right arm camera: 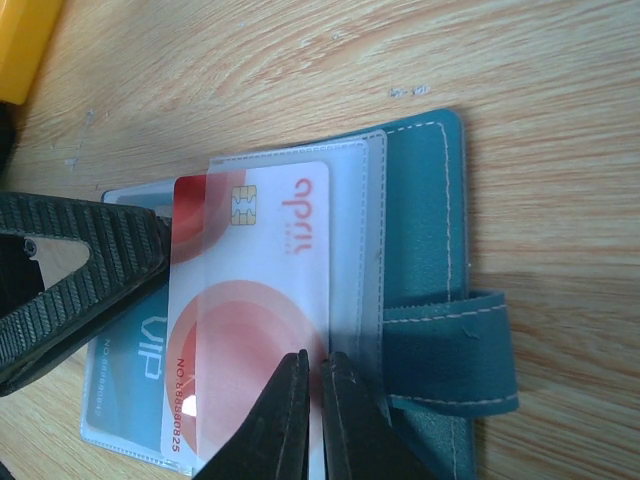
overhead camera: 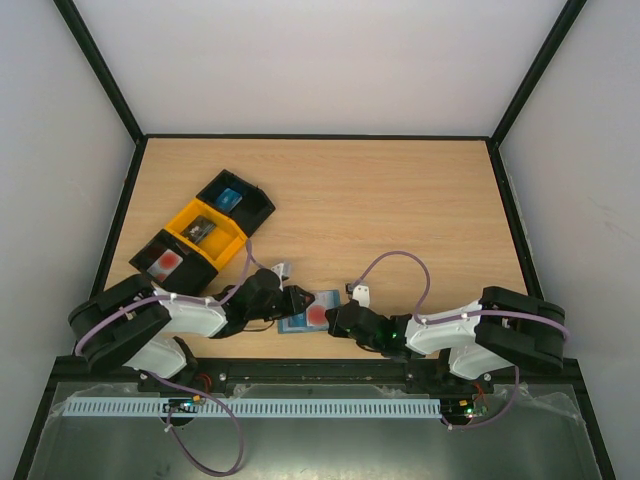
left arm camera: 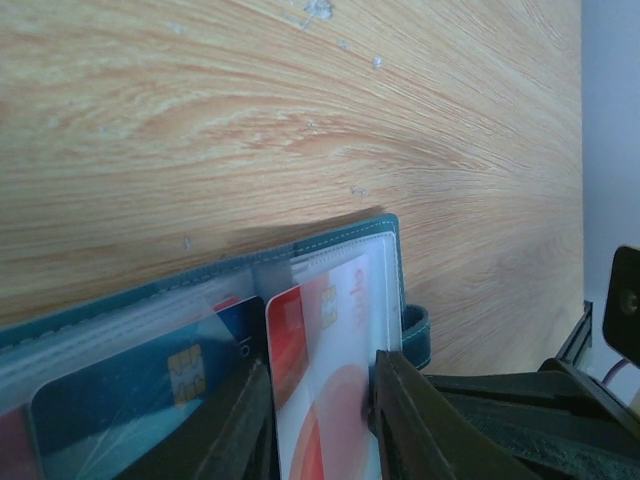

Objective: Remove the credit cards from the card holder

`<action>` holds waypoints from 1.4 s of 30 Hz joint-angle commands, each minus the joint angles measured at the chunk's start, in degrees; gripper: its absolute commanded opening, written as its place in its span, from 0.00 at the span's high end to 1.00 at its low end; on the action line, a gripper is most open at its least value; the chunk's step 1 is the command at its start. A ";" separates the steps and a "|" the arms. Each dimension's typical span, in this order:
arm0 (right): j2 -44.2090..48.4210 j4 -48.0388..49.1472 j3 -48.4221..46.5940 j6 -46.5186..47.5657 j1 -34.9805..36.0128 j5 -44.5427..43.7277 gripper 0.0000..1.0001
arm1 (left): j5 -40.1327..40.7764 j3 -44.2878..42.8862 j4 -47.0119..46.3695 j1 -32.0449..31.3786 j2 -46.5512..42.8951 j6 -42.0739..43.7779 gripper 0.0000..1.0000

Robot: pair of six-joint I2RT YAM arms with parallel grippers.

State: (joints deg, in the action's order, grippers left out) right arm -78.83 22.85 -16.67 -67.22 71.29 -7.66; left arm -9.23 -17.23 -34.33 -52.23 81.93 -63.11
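The blue-grey card holder [overhead camera: 296, 323] lies open on the wooden table between both arms, its tab [right arm camera: 450, 345] at the side. A white credit card with red marks [right arm camera: 260, 300] sits partly out of its clear sleeve, and a teal credit card [right arm camera: 125, 370] lies in the slot beside it. My left gripper [left arm camera: 322, 362] is at the white card's left edge, its fingers partly open and closing. My right gripper [right arm camera: 315, 358] is shut, with its tips down on the sleeve at the white card's right edge. In the top view the left gripper [overhead camera: 298, 300] and right gripper [overhead camera: 338, 318] meet over the holder.
A row of three trays stands at the back left: a black one [overhead camera: 232, 200], a yellow one [overhead camera: 205, 230] and another black one [overhead camera: 165, 262], each with a card inside. Small white bits [overhead camera: 358, 292] lie near the holder. Purple cables loop off both arms.
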 commanded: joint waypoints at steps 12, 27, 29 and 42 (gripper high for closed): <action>-2.06 -3.91 2.13 -0.56 0.39 -0.01 0.93 | -4.11 1.30 -4.89 -0.45 0.43 -0.25 0.87; -2.18 -4.63 1.80 -0.59 0.35 -0.15 0.93 | -8.43 2.97 -9.17 -0.35 -1.48 -0.74 0.97; -1.89 -4.87 1.91 -0.67 0.36 -0.33 0.93 | -6.91 2.32 -5.01 -0.34 -2.98 0.70 0.97; -0.77 -5.27 1.55 -0.33 0.34 -0.29 0.91 | 2.01 2.38 15.54 2.01 -16.80 4.41 0.97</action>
State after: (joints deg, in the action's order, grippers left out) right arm -79.18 23.73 -16.40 -67.55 71.29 -7.42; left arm -10.15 -14.72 -24.91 -50.96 68.60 -60.47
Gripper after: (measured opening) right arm 0.087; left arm 0.029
